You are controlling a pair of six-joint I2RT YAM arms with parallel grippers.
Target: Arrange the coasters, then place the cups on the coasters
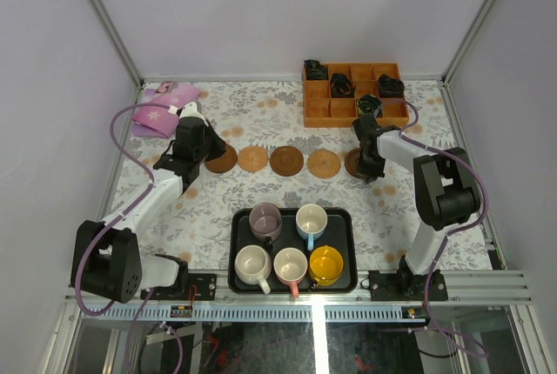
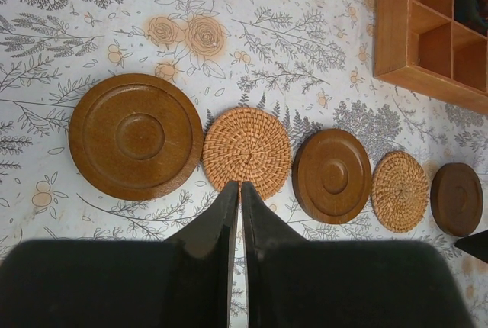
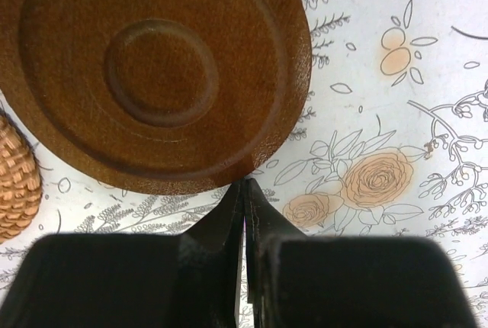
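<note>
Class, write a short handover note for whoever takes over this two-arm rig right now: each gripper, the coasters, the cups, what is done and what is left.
Left gripper: shut, holding nothing, tips in the air above the left end of the coaster row.
Right gripper: shut, holding nothing, tips at the rim of the dark end coaster.
Coasters: five in a row on the table, alternating dark wood and woven.
Cups: all five in the black tray, none on a coaster.
Done: the coaster row looks laid out.
Left: move each cup onto a coaster.
</note>
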